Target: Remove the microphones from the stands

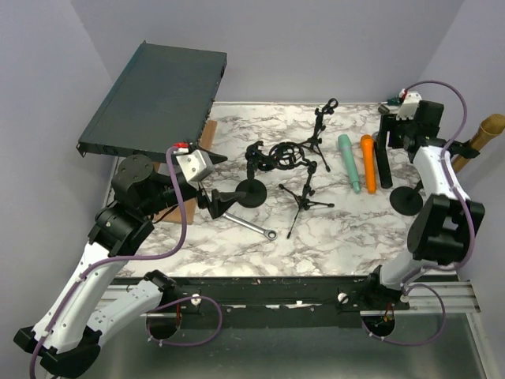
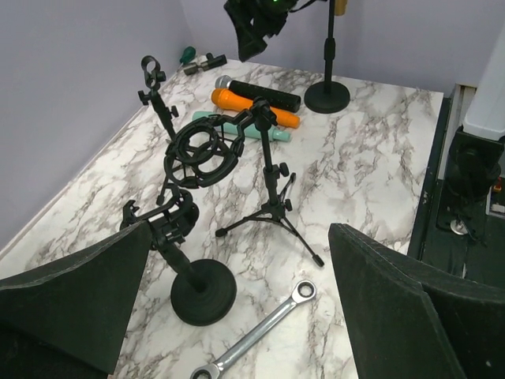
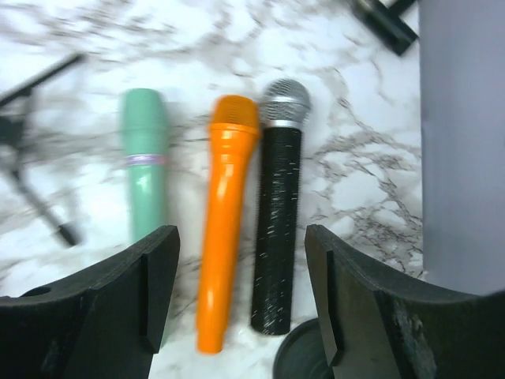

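A gold microphone [image 1: 483,133] sits high on a round-base stand [image 1: 407,200] at the table's right edge; its pole is partly hidden behind my right arm. In the left wrist view the stand [image 2: 327,55] shows far off, with the microphone [image 2: 339,6] cut off at the top. My right gripper [image 1: 388,142] is open and empty, left of that stand. It hovers [image 3: 241,237] over a teal [image 3: 144,170], an orange [image 3: 225,213] and a black microphone [image 3: 278,213] lying side by side. My left gripper [image 1: 211,197] is open and empty [image 2: 237,308], high at the left.
An empty round-base clip stand [image 1: 252,189], a tripod with a shock mount [image 1: 288,154], one more tripod stand [image 1: 304,197] [image 1: 319,130] and a wrench [image 1: 251,225] fill the table's middle. A dark rack unit [image 1: 158,95] leans at the back left.
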`<state>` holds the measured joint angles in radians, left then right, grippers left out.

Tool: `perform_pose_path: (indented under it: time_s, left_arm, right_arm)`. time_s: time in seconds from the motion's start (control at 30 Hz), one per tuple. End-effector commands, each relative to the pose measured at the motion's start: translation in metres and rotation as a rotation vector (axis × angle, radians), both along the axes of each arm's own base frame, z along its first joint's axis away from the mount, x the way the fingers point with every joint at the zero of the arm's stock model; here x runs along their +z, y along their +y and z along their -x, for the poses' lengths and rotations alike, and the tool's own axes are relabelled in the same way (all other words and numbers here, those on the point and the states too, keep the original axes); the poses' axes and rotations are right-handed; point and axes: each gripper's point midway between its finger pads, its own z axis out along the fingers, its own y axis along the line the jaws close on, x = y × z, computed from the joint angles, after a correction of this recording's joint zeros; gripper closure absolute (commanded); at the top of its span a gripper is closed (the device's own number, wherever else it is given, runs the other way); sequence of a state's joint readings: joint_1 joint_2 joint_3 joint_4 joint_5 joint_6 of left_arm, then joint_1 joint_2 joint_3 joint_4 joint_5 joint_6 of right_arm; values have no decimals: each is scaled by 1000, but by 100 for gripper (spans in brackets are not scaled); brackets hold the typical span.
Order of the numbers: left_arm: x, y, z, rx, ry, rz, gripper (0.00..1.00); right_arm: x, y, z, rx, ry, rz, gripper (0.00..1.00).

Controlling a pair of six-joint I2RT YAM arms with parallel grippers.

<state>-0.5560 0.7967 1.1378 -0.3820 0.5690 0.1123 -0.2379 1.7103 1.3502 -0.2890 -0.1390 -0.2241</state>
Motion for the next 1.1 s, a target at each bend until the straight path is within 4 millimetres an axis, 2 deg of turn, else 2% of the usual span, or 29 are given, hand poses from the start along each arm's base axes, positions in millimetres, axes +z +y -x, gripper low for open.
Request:
perform_pose_path:
  time_s: [0.0,0.13,0.3,0.47,0.67,0.77,0.9,1.0,1.07]
  left_arm:
    - [-1,2,-6,27,-18,6,1]
    - [-4,1,-8,31,-10,2,1]
    - [-6,2,-12,45,-6,-4,1]
    - [-20,2,-19,67,19,-25,2]
    - [-43,4,-27,98,34,-64,2]
    - [-52,5,-31,111,35,-78,1]
    - [-61,6,-33,118,41,-90,1]
    - [-68,5,-34,120,48,-94,1]
    - [-73,4,-36,118,48,-96,1]
  right_arm:
    - [57,61,35,259,-141,-153,29]
    - [70,116,87,513,-180,-270,30]
    - [78,165,143,792,-245,-321,29]
    - [78,206,175,1004,-307,-336,29]
    - [73,259,193,1165,-312,-341,30]
    - [69,275,186,1175,-329,-322,30]
    - [64,288,173,1191,-350,-318,33]
    - [68,299,167,1209,-387,-333,40]
    - [67,308,166,1229,-383,-351,50]
